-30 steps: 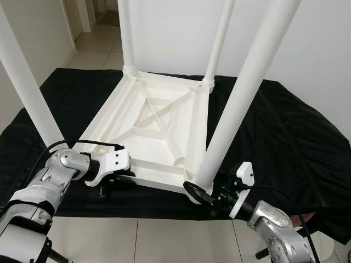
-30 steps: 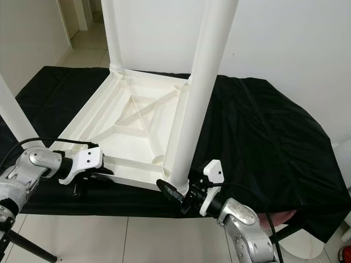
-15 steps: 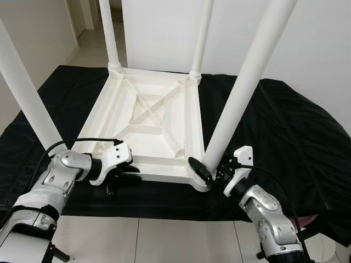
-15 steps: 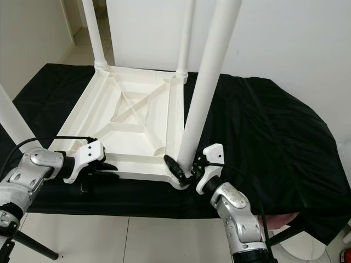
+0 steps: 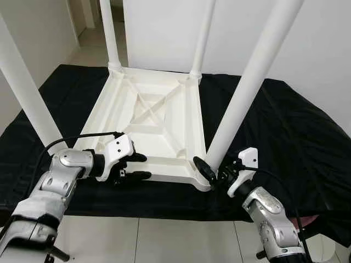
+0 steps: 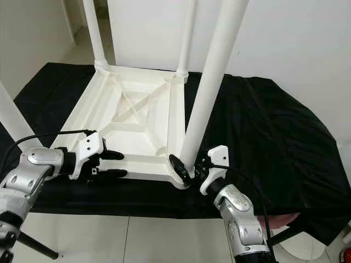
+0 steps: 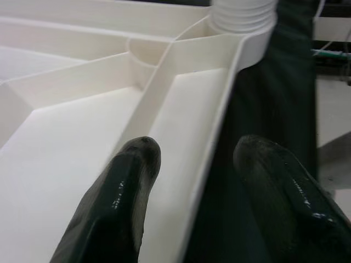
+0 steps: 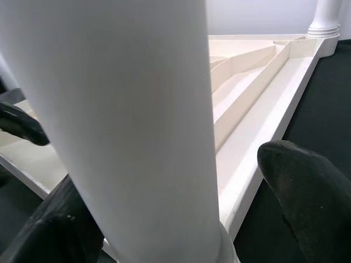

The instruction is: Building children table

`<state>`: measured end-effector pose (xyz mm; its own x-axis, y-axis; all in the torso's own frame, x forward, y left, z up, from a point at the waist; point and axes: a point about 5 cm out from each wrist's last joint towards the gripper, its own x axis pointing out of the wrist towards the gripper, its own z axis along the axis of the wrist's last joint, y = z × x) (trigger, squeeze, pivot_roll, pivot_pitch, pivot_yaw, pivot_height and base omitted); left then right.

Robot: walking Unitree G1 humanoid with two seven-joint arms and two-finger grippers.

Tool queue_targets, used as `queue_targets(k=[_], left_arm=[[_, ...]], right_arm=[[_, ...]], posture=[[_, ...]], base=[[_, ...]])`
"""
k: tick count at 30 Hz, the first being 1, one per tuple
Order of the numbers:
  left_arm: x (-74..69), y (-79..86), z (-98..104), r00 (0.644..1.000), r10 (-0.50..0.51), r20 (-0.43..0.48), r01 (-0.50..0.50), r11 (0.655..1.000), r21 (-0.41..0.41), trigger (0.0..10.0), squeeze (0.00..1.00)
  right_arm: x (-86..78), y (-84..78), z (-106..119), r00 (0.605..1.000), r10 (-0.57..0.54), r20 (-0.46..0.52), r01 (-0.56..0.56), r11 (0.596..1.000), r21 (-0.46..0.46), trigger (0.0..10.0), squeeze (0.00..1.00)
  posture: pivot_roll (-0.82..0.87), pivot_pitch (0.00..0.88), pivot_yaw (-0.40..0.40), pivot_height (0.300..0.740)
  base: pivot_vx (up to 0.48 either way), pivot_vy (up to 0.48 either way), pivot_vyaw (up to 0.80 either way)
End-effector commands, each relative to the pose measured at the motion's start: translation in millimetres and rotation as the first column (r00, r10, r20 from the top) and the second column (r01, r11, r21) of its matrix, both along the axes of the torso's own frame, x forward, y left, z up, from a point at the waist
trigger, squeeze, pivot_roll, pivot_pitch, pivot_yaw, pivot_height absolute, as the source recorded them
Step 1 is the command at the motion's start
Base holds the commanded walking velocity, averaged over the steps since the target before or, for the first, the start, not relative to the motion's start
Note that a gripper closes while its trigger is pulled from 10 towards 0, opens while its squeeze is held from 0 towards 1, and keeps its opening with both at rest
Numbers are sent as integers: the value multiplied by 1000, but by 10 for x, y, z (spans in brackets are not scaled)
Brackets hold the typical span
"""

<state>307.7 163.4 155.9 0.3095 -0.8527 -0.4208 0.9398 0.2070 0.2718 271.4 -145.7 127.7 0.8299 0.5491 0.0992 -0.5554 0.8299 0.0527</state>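
A white plastic children's table (image 5: 159, 118) lies upside down on a black cloth (image 5: 285, 126), its legs pointing up. My left gripper (image 5: 137, 166) is open at the near rim, one finger (image 7: 129, 181) over the ribbed underside and the other outside over the cloth. My right gripper (image 5: 211, 172) is open at the near right corner, its fingers (image 8: 307, 192) on either side of the base of the near right leg (image 5: 247, 93). One finger lies against the leg and the other stands a little off it.
The near left leg (image 5: 27, 93) rises beside my left arm. Two far legs (image 5: 109, 33) stand before a white wall. The cloth ends at tiled floor (image 5: 164, 241) just below my arms. A doorway opens at the far left.
The table has turned on the cloth to sit squarer to me. My left gripper has come up from under the near rim and now straddles it with its fingers spread.
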Motion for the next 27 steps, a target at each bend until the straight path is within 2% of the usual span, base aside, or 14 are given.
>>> queue_targets(k=[1, 4, 8, 14, 15, 17, 18, 27], left_arm=[[13, 16, 87, 996, 79, 47, -77, 996, -41, 10000, 0], [5, 10, 113, 996, 81, 48, -78, 995, -58, 10000, 0], [-65, -32, 335, 985, 152, 78, -136, 974, -181, 10000, 0], [-134, -94, 400, 979, 188, 81, -166, 961, -223, 10000, 0], [-167, -119, 401, 978, 192, 78, -169, 957, -235, 10000, 0], [-191, -134, 399, 978, 194, 78, -170, 955, -242, 10000, 0], [-204, -151, 394, 976, 200, 81, -175, 953, -246, 10000, 0], [-254, -270, 445, 968, 242, 70, -213, 934, -285, 10000, 0]], right_arm=[[17, -4, -13, 1000, -2, -1, 2, 1000, -22, 10000, 0], [22, 0, -14, 1000, 0, -3, 0, 1000, -24, 10000, 0], [122, 43, 22, 999, 29, 38, -26, 996, -85, 10000, 0], [195, 80, 84, 996, 62, 71, -53, 991, -125, 10000, 0], [207, 91, 83, 994, 84, 67, -74, 987, -144, 4549, 0], [213, 97, 80, 993, 100, 61, -89, 984, -155, 4549, 0], [212, 99, 67, 992, 113, 50, -104, 981, -161, 235, 0], [161, 51, -48, 991, 135, -14, -135, 974, -180, 0, 0]], posture=[[12, 0, -51, 740], [12, 0, -51, 740], [14, 0, -66, 740], [17, 0, -74, 740], [21, 0, -87, 740], [21, 0, -87, 740], [24, 0, -95, 740], [21, 0, -103, 740]], base=[[0, 0, 0], [0, 0, 0], [0, 0, 0], [0, 0, 0], [0, 0, 0], [0, 0, 0], [0, 0, 0], [0, 0, 0]])
